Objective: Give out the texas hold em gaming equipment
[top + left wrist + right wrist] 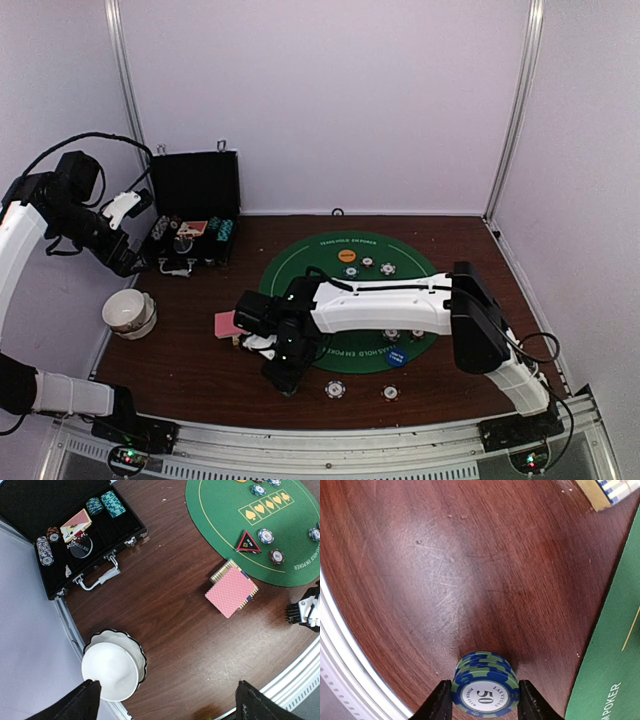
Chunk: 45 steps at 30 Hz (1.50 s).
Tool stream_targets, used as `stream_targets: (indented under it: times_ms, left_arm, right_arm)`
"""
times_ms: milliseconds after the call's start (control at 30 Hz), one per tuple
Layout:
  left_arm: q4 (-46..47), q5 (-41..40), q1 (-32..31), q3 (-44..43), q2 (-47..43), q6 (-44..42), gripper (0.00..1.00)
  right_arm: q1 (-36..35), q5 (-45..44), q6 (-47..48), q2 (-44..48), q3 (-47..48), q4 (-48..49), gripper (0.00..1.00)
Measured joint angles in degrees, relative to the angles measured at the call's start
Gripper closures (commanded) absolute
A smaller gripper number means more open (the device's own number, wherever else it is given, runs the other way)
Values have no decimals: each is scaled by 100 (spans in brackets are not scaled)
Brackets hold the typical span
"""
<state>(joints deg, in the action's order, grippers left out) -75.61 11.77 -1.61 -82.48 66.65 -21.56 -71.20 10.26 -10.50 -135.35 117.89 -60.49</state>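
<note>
Right gripper [485,705] clasps a blue chip stack [484,672] — set on the table [445,580] just off the mat [612,645], probably one player's share.

Top view: the right arm [380,305] lies across the mat [420,265] from right to centre and bars its lower half; the mat's upper arc is open from above. Bare wood [180,360] at lower left gives passage between the bowl [128,312] and the cards [228,325]. Loose chips [335,389] dot the bottom strip. The open case [195,205], lid upright, blocks the upper left corner.

Left wrist view: an open lane of wood runs through the centre, bounded by the bowl at lower left and the cards at right.

Right wrist view: a chip stack [485,680] fills the right gripper [485,700]. The wood above it is unobstructed up to the card corner at upper right.
</note>
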Motion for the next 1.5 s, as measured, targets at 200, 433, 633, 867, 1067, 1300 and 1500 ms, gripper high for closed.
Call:
stream_targets:
  times_ms: [200,433,633,867,1067,1300,1500]
  left_arm:
    - [0,0,0,0,0,0,2]
    - [0,0,0,0,0,0,3]
    - [0,0,0,0,0,0,2]
    - [-2,0,0,-2,0,0,3]
    - [-2,-2,0,-2,0,0,2]
    - [0,0,0,-4,0,0,2]
    - [-2,-2,0,-4,0,-2,2]
  right_arm:
    - [0,2,11,0,7,0,73]
    - [0,-4,13,0,190,-142,81]
    - [61,-129,7,2,420,-210,84]
    - [531,-435,-188,2,450,-234,86]
    - [960,-651,-378,2,170,-101,87]
    - [1043,-748,-511,2,9,-28,88]
    - [1027,-732,-577,2,-74,20,88]
